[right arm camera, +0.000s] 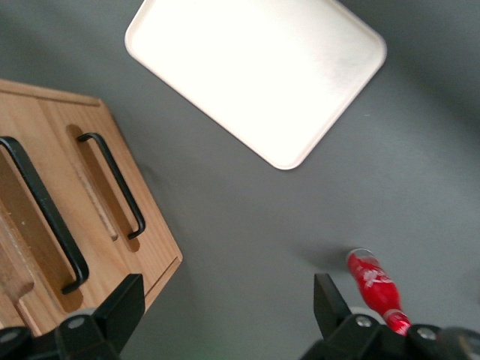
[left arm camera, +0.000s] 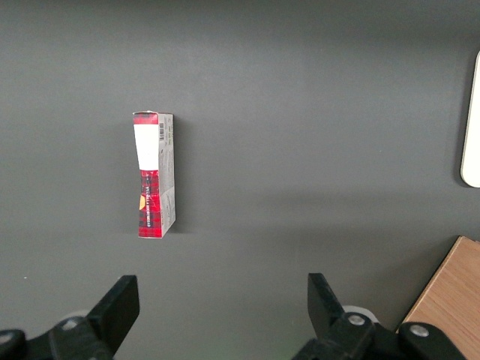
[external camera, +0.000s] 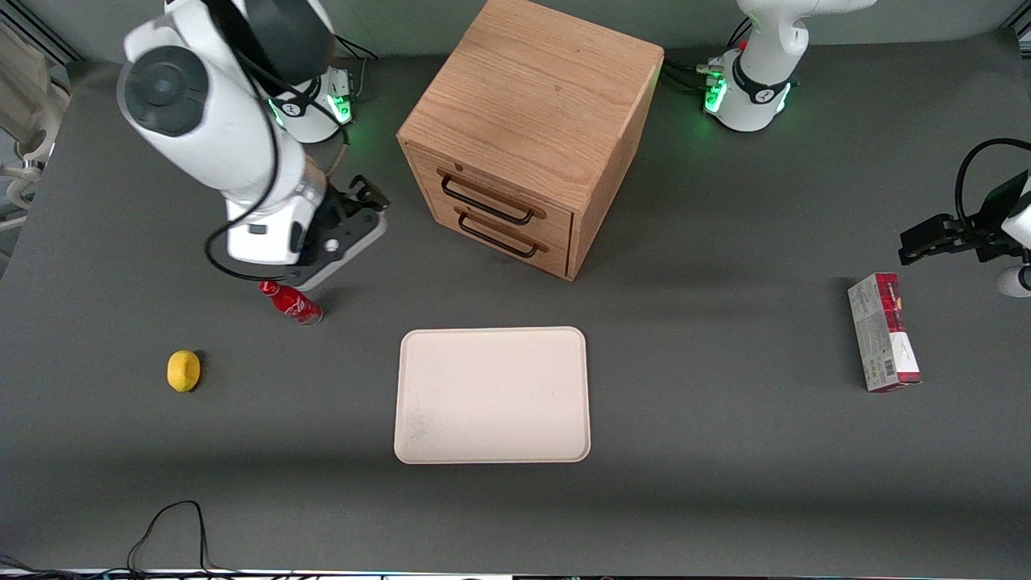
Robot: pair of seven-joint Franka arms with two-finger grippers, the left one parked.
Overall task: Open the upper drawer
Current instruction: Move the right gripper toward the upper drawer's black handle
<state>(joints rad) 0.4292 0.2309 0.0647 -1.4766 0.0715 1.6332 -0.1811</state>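
Observation:
The oak cabinet (external camera: 532, 105) stands on the grey table, its two drawers facing the front camera at an angle. The upper drawer (external camera: 499, 192) is closed, and its thin black wire handle (external camera: 486, 201) stands out from the front. It also shows in the right wrist view (right arm camera: 22, 225) with its handle (right arm camera: 45, 214), to the left of the lower drawer's handle (right arm camera: 112, 184). My right gripper (external camera: 364, 197) hangs above the table beside the cabinet, toward the working arm's end, apart from the handles. It is open and empty in the right wrist view (right arm camera: 225, 307).
A cream tray (external camera: 491, 395) lies nearer the front camera than the cabinet. A red cola bottle (external camera: 291, 302) lies just under my arm, with a lemon (external camera: 184, 370) nearer the camera. A red and grey carton (external camera: 884, 332) lies toward the parked arm's end.

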